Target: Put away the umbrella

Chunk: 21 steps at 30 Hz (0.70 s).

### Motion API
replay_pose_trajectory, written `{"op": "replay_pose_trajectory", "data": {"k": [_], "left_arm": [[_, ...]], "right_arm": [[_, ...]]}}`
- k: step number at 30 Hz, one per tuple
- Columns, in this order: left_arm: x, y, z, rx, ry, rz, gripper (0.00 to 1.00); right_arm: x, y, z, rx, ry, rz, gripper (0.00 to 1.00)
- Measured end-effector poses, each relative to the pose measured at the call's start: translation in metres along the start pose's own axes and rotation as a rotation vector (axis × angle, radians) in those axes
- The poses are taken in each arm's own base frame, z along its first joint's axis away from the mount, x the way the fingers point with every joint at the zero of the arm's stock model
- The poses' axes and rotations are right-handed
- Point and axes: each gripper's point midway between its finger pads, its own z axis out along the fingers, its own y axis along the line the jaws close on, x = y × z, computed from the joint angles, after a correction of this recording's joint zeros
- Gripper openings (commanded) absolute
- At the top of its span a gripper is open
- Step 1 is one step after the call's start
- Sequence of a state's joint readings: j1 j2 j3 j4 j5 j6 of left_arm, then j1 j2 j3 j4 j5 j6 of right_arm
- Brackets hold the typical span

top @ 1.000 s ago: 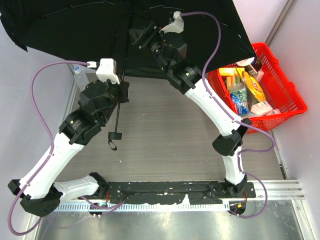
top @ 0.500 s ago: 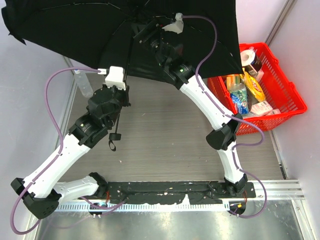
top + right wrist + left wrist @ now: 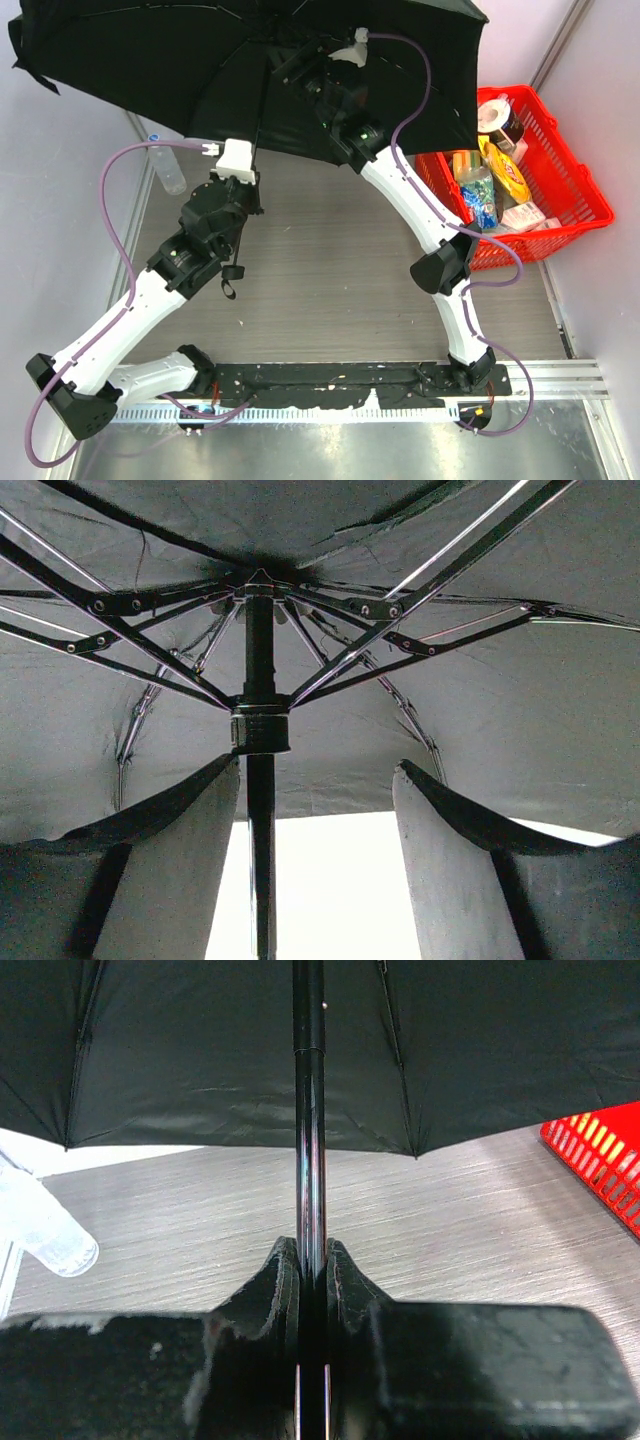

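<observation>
The umbrella (image 3: 200, 60) has swung a little toward the far left over the last second. Its right edge has drawn back a little but still overlaps the corner of the basket (image 3: 575, 170), and the handle (image 3: 232, 272) has hardly moved. My right arm has pushed deeper under the canopy, and my left elbow has drawn in.

The umbrella is still fully open. It is held up over the far half of the table (image 3: 330, 290), with the canopy filling the far left of the overhead view and the shaft (image 3: 308, 1110) running back toward me.

My left gripper (image 3: 310, 1250) is pinched hard on that shaft, well above the handle, and carries the whole weight. My right gripper (image 3: 315, 780) stands wide apart just below the runner (image 3: 260, 730). The shaft sits between its fingers, close to one of them. It grips nothing yet, and I cannot tell whether that finger touches.

I read the shift as lining-up: the ribs are now straight ahead of my right wrist, so the runner is within reach. Collapsing has not begun. Next I would close on the runner and draw it along the shaft while my left keeps the shaft steady.

A bottle (image 3: 165, 165) lies at the table's left edge, below the canopy rim. The basket sits at the right. A folding rib could catch on either of them.
</observation>
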<state>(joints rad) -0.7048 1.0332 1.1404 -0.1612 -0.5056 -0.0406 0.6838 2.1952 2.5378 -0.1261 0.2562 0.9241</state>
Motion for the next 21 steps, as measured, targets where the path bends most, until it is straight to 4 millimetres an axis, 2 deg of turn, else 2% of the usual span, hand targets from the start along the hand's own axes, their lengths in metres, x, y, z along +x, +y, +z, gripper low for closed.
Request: {"op": "replay_pose_trajectory", "data": {"k": [11,15,18,21], "left_arm": [[-0.010,0.001,0.003,-0.009,-0.042,0.008,0.00],[-0.012,0.001,0.005,-0.014,-0.049,0.023,0.00],[-0.006,0.000,0.008,-0.012,-0.031,0.041,0.00],[0.002,-0.007,0.010,0.009,-0.006,0.062,0.00]], "right_arm": [[-0.006,0.018,0.005,-0.114,-0.028,0.072,0.72],[-0.005,0.022,0.008,-0.165,-0.029,0.146,0.72],[-0.008,0.020,0.012,-0.196,-0.036,0.175,0.75],[-0.008,0.008,0.016,-0.213,-0.049,0.180,0.76]]}}
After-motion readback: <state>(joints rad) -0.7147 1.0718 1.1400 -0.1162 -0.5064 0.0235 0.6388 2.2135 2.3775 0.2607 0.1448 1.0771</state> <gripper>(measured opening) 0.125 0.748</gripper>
